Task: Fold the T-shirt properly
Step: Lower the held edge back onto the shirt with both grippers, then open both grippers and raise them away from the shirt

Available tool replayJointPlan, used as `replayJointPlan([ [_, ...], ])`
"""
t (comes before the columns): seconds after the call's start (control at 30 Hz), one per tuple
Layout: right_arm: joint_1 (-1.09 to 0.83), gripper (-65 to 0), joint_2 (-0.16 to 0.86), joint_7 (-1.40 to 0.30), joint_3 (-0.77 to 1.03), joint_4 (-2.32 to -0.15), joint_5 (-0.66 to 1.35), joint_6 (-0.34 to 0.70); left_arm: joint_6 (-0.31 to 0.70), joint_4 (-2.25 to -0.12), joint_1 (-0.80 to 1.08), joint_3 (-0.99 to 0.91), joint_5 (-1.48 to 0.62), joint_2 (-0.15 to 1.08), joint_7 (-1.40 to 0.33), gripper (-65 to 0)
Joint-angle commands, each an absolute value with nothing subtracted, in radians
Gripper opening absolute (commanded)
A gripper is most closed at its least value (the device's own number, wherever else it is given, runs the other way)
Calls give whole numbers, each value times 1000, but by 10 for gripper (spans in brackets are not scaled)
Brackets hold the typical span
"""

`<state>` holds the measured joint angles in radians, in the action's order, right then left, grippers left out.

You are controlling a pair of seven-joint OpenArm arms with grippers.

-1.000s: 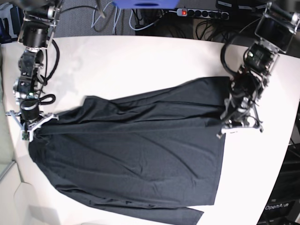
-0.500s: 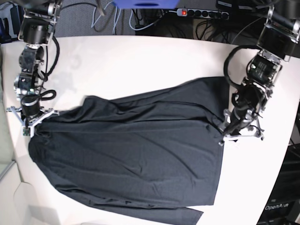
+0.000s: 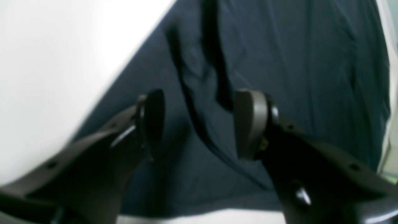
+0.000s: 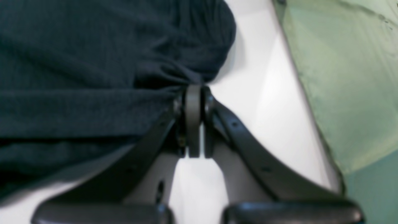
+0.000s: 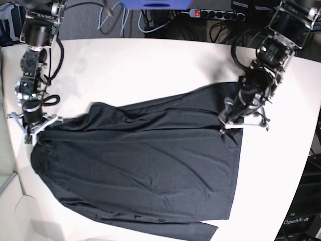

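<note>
— So, what does everything rest on?

— A pale white surface (image 5: 150, 65) with a rounded far edge. Behind that far edge sit dark cables and a power strip (image 5: 215, 13) with a red switch. Off the surface's left edge, the right wrist view shows a greenish floor (image 4: 351, 77).

— And the garment?

— The T-shirt (image 5: 145, 165), plain dark charcoal, lies spread flat over most of the surface, running from the left edge across to the right side and down to the near edge. Soft wrinkles run along its upper part.

— Where are the arms?

— The right gripper (image 4: 193, 93) is at the left edge of the surface, its jaws pressed together and pinching a bunched corner of the cloth, so the fabric gathers into small pleats there. The left gripper (image 3: 199, 124) hovers over the shirt's far right corner; its jaws are spread wide, with a raised fold of fabric lying between them, touched by neither as far as the blurred view shows.

— Anything in the way?

— Only the arms' own cables (image 5: 55, 50), looping above the surface near the far left corner.
</note>
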<state>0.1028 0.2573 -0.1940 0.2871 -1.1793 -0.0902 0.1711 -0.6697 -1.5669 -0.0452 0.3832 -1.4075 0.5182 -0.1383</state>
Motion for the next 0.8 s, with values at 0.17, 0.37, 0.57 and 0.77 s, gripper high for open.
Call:
replayJointPlan([
  [0.17,120,-645,252,-170,292,-1199,-90,168,-662,-1590,-19,383,-1299,504,-191,-307],
  [0.37,107,-643,248,-170,292,-1199,-90,168,-662,-1566,-16,381,-1198,455,-272,-399],
  [0.57,93,-556,252,-163,294,-1201,-90,168,-662,-1431,-19,378,-1185,438,-297,-650],
  [0.77,93,-551,249,-163,340,-1201,-90,168,-662,-1374,-24,383,-1184,438,-297,-650],
])
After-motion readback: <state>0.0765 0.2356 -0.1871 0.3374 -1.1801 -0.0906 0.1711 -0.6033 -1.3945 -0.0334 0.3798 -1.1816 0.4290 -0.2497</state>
